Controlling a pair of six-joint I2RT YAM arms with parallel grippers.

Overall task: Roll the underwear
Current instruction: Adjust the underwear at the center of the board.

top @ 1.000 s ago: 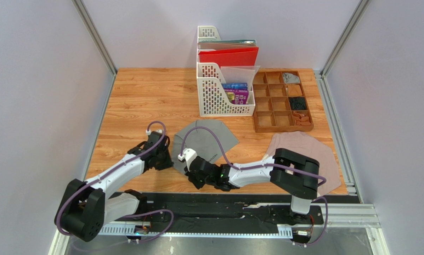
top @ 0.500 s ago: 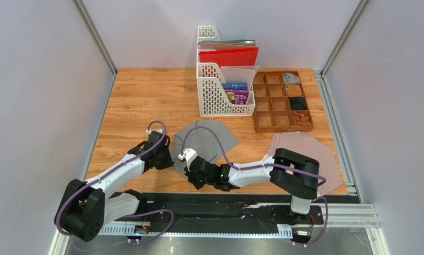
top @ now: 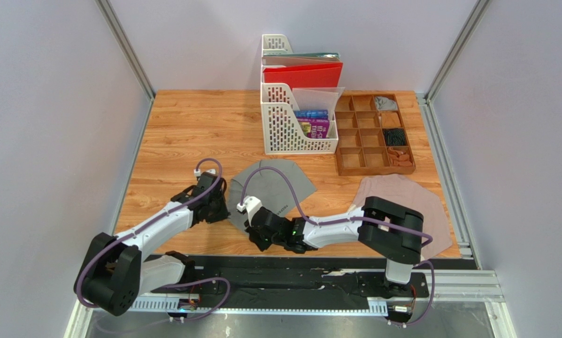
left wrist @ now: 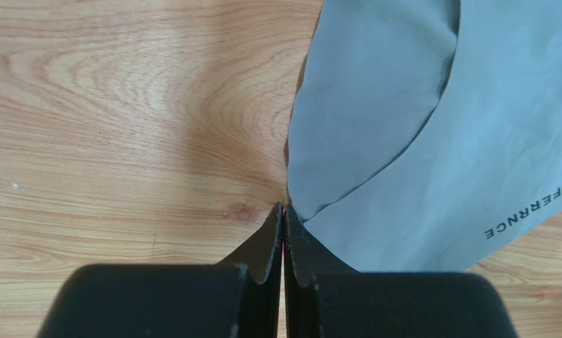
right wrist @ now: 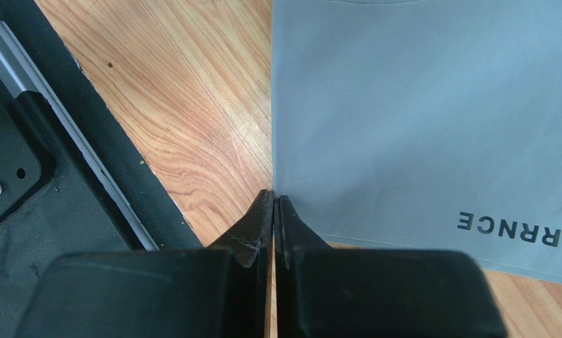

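Now L gripper (left wrist: 283,213) & R gripper (right wrist: 273,201) closed at grey underwear (left wrist: 403,141) edge.

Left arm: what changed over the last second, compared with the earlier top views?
The left gripper closed at the grey underwear's edge and its arm shifted slightly; whether cloth is pinched is unclear. The right gripper stayed shut at that garment's near corner; the pinkish underwear and the rest did not move.

Two white file racks (top: 283,132) stood at the far middle of the wooden table (top: 192,127), holding a red folder (top: 302,74) and books (top: 314,125). Just right of them lay a divided wooden tray (top: 372,171).
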